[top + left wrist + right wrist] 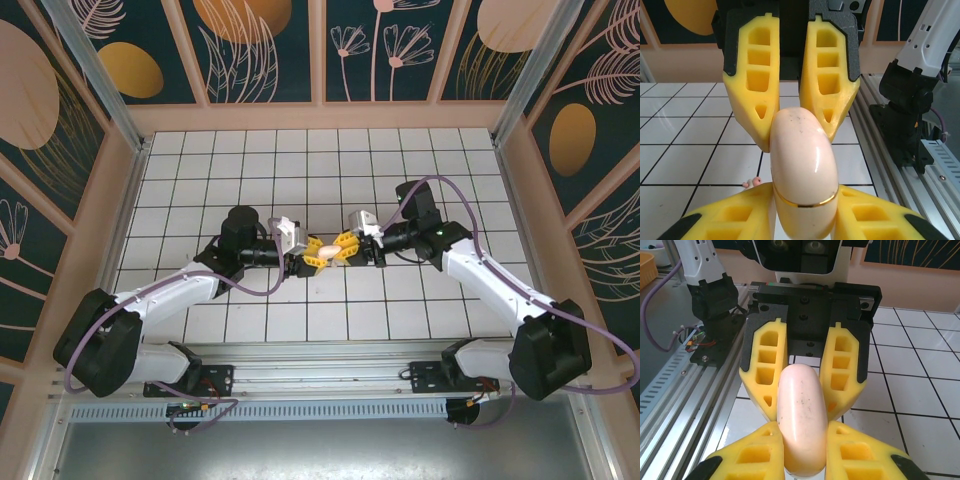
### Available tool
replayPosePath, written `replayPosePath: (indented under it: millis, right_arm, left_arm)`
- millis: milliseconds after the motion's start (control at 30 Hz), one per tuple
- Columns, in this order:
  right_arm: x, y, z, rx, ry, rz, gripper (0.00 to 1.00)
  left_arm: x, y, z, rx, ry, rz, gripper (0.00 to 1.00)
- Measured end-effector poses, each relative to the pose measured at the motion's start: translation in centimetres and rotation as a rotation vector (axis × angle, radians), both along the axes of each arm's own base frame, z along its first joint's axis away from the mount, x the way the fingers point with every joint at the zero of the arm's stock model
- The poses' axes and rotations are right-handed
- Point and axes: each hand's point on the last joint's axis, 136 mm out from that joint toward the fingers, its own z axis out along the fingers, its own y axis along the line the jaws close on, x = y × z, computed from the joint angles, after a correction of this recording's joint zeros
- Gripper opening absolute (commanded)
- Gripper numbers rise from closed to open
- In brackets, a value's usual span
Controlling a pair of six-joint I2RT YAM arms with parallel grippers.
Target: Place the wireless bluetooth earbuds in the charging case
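Yellow fingers [760, 197] of the left claw [802, 222], soft-looking and hollow-celled, are pressing against both sides of the case [802, 165]. It is a smooth, glossy, pale pink pebble with a thin gold seam ringing it and a few dark specks on its shell. From the right, the right claw [795, 131] is gripping the other end of the same case between two matching yellow fingers on black mounts. That is two claws, four fingers and one case, which is being held end to end between them over the middle of the white tiled table [685, 160]. One tiny pink earbud [753, 183] is lying on a tile near the case, apart from both claws.
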Motion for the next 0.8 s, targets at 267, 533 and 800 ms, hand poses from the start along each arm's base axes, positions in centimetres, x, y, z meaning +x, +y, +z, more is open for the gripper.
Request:
replayPosePath:
  millis: [267, 533, 800]
  right_arm:
    - [0.21, 0.05, -0.05, -0.003, 0.017, -0.013, 0.19]
    - [0.30, 0.11, 0.03, -0.002, 0.019, -0.017, 0.18]
    - [0.96, 0.92, 0.22, -0.006, -0.013, -0.063, 0.18]
  left_arm:
    - [0.20, 0.07, -0.16, 0.003, 0.013, 0.015, 0.17]
    - [0.28, 0.08, -0.04, 0.002, 0.012, 0.023, 0.34]
    - [0.71, 0.16, 0.12, 0.004, 0.006, 0.052, 0.36]
